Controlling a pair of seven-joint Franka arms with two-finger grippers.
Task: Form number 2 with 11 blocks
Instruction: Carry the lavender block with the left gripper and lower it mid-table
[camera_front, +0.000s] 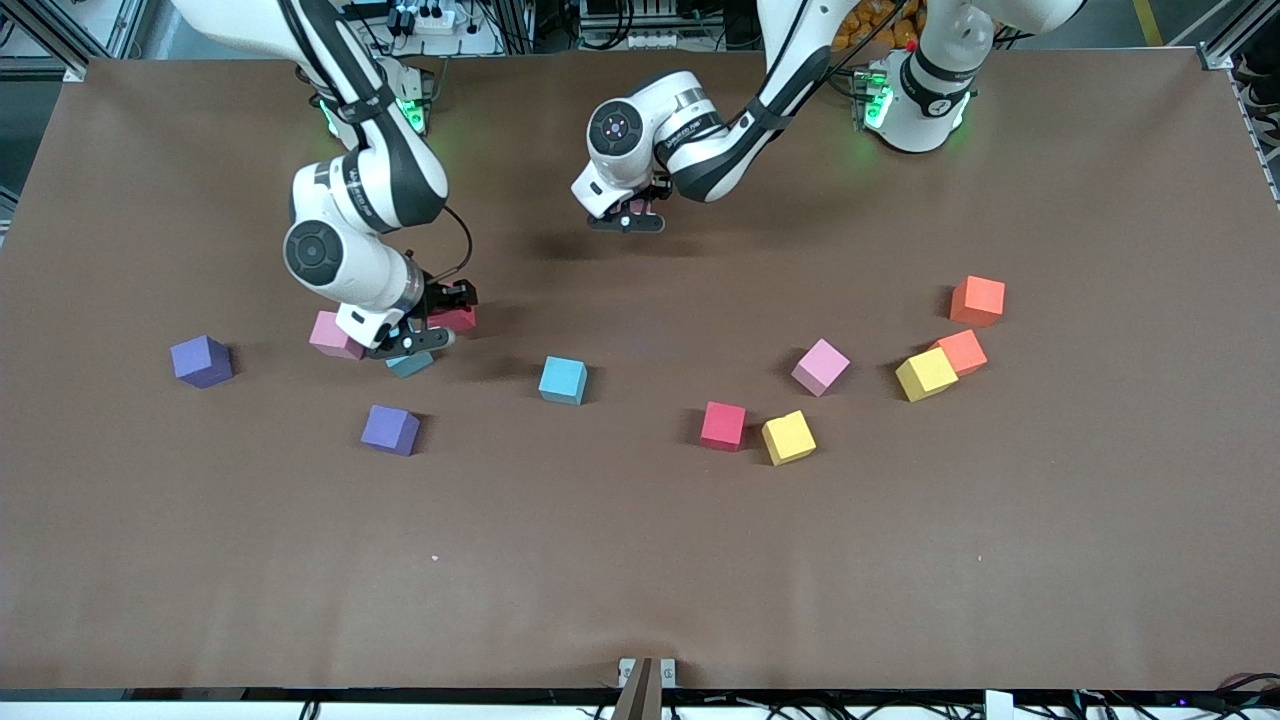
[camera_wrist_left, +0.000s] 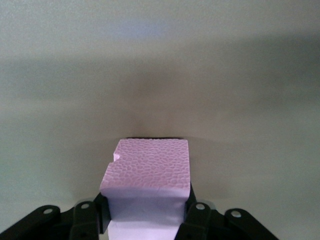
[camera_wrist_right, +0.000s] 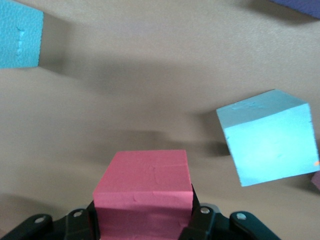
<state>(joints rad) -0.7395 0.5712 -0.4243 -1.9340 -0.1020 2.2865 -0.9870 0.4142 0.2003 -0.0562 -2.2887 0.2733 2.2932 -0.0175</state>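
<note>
Gripping a red block (camera_wrist_right: 142, 182), the right end effector (camera_front: 425, 335) hangs over a teal block (camera_front: 410, 364) on the desk (camera_front: 640, 560) — the left end effector (camera_front: 628, 217), clamped on a pink block (camera_wrist_left: 147, 167), hangs over bare desk nearby.

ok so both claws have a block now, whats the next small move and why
Probably the left claw should lower its pink block to the bare table under it and let go, to start the digit. No row of the 2 is laid yet; the other blocks lie scattered. The right claw holds a red block low among others and should lift clear after.
</note>
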